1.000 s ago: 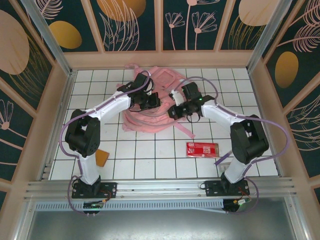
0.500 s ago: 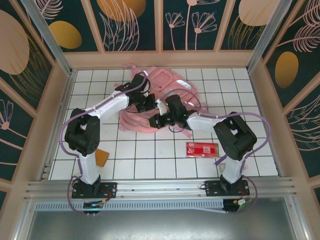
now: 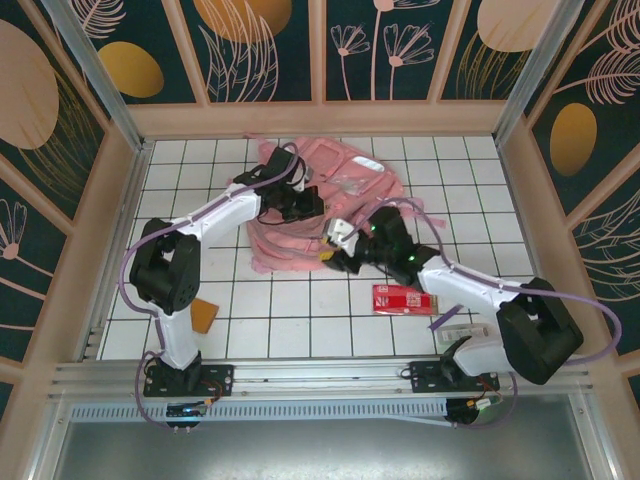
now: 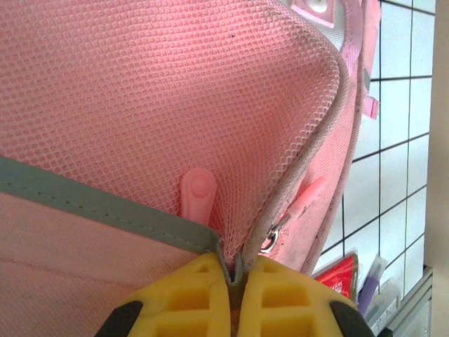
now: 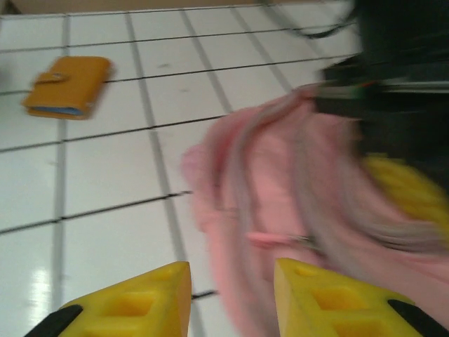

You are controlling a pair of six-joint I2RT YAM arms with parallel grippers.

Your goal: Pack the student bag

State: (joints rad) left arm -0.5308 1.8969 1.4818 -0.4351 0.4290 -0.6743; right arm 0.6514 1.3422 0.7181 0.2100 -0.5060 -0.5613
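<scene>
At the far middle of the surface the student bag lies slumped, a fold of it pinched in the left hand, the right hand spread empty beside its near side, and that thin pinch may slip if tugged.

No words or numbers come through clearly. Best candidate is the red packet, right of centre in the lower half of the top view, flat on the white tiled surface. It carries pale print across its face, but the marks are too small to make out. Its corner shows at the lower right of the left wrist view too, again with white markings that can't be read.
</scene>
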